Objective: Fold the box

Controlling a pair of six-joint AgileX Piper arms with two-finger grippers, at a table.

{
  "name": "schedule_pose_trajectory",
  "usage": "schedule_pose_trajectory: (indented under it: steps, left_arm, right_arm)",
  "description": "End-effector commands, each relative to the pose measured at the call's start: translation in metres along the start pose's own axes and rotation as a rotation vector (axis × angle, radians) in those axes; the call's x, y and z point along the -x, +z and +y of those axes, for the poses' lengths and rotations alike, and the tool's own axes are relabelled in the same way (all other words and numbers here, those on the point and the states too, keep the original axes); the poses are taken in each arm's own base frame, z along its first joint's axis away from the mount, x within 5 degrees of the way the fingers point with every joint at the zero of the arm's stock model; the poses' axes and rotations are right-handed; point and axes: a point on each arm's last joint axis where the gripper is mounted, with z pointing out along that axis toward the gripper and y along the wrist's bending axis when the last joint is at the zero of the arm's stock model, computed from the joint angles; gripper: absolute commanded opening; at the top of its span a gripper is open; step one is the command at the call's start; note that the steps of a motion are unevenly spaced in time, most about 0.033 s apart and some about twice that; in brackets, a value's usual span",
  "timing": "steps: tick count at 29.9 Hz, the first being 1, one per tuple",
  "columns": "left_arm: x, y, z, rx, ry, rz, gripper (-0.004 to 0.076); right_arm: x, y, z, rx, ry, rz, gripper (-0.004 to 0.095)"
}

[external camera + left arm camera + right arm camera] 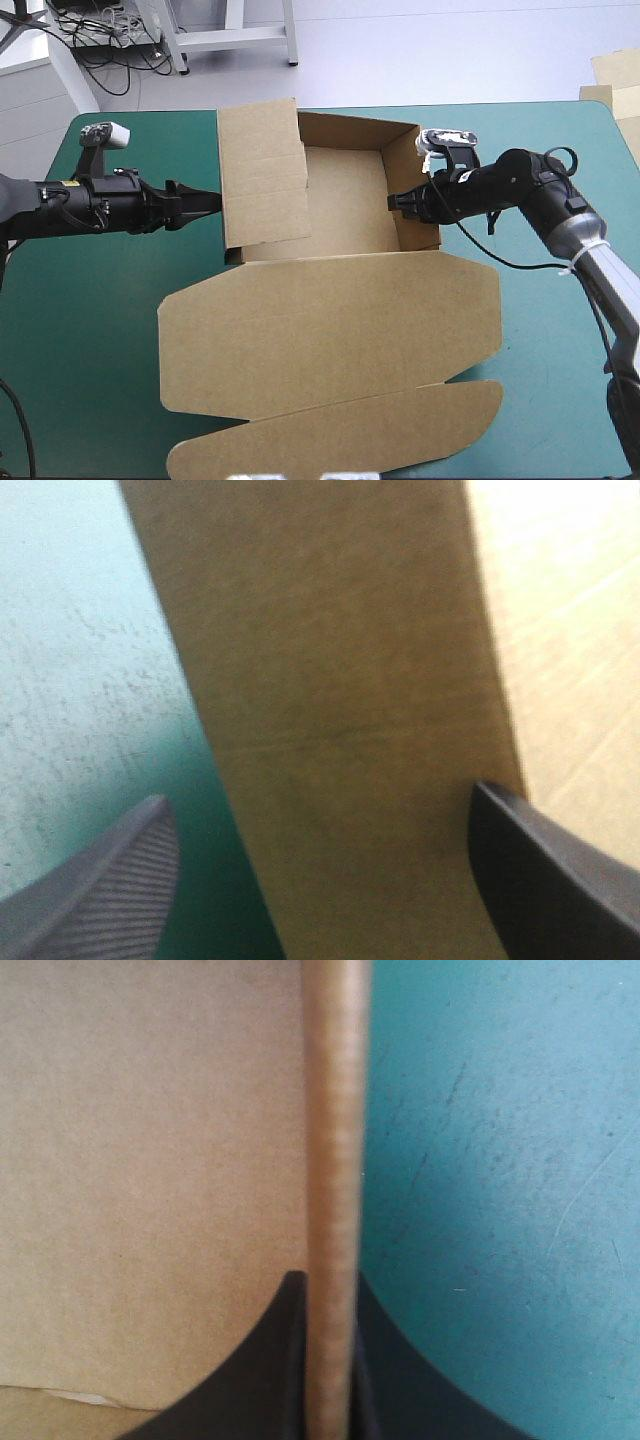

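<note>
The brown box stands in the middle of the teal-green cover as an open tray, its wide lid lying flat toward the near edge. Its left wall panel rises tall and leans inward over the tray. My left gripper is at that panel's outer face. In the left wrist view the left gripper is open, its fingers apart with the brown panel close ahead between them. My right gripper is shut on the box's right wall. The right wrist view shows the right gripper pinching that wall's edge.
Bare teal-green cover lies to the left of the box and more to its right. Pale sheets of board show beyond the table's far right corner. The lid's rounded tuck flap reaches nearly to the near edge.
</note>
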Motion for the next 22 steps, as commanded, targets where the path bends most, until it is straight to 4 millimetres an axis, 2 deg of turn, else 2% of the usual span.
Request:
schedule_pose_trajectory:
  steps: [1,6,13,17,22]
  left_arm:
    - [-0.002,-0.008,-0.03,-0.1,0.046,0.002,0.0563]
    - [-0.006,-0.001,-0.039,-0.12,0.076,0.039,0.0563]
    - [-0.007,0.001,-0.042,-0.132,0.073,0.049,0.0563]
    - [-0.008,0.001,-0.038,-0.088,0.073,0.065,0.0563]
    - [-0.009,0.002,-0.025,0.058,0.059,0.08,0.0564]
  right_arm:
    - [0.011,-0.02,0.022,0.043,-0.008,-0.12,-0.0004]
    - [0.011,-0.017,0.034,0.064,-0.009,-0.145,-0.0004]
    - [0.009,-0.014,0.038,0.021,-0.012,-0.139,-0.0004]
    - [0.009,-0.014,0.04,0.03,0.01,-0.14,-0.0004]
    - [0.006,-0.01,0.059,0.054,-0.021,-0.16,0.0002]
